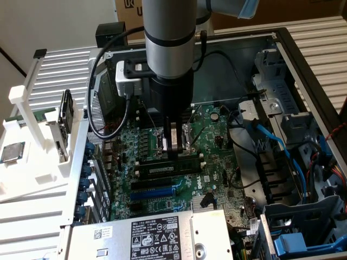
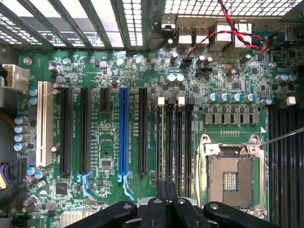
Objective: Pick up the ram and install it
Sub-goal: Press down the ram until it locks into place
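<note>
One ram (image 1: 172, 160) under shut end effector (image 1: 173, 151).

The pincer (image 1: 174, 147) stands shut over the motherboard (image 1: 217, 135) inside the computer case (image 1: 303, 70), touching the ram (image 1: 168, 168) seated beside the processor socket (image 2: 231, 178).

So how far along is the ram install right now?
The ram already sits in a black memory slot on the motherboard. The gripper, fingers shut, is directly above it, at its top edge. Whether the stick is fully latched can't be told.
</note>
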Available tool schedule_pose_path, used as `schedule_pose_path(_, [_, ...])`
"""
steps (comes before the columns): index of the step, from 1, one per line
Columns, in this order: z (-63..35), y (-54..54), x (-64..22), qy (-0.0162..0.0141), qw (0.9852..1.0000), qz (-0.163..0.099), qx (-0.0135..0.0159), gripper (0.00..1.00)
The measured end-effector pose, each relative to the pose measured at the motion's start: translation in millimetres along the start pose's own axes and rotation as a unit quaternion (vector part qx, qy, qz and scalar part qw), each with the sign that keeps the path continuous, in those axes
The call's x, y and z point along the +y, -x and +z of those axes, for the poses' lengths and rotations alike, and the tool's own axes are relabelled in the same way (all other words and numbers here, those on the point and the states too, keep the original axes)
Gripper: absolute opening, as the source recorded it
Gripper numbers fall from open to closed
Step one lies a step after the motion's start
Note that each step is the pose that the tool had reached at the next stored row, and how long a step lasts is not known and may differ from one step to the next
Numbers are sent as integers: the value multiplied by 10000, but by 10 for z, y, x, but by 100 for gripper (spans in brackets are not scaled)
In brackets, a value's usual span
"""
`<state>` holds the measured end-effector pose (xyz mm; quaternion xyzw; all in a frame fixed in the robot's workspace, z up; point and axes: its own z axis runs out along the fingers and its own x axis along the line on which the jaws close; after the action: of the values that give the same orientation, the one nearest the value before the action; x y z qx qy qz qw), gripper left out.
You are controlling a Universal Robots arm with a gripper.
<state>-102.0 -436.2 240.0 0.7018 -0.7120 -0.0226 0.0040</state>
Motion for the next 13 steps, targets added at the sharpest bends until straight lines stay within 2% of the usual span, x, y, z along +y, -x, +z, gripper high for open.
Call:
schedule_pose_path(8, [28, 4, -14, 0, 10000, -34, 29, 10])
schedule_pose_path(13, [38, 34, -13, 0, 10000, -59, 58, 10])
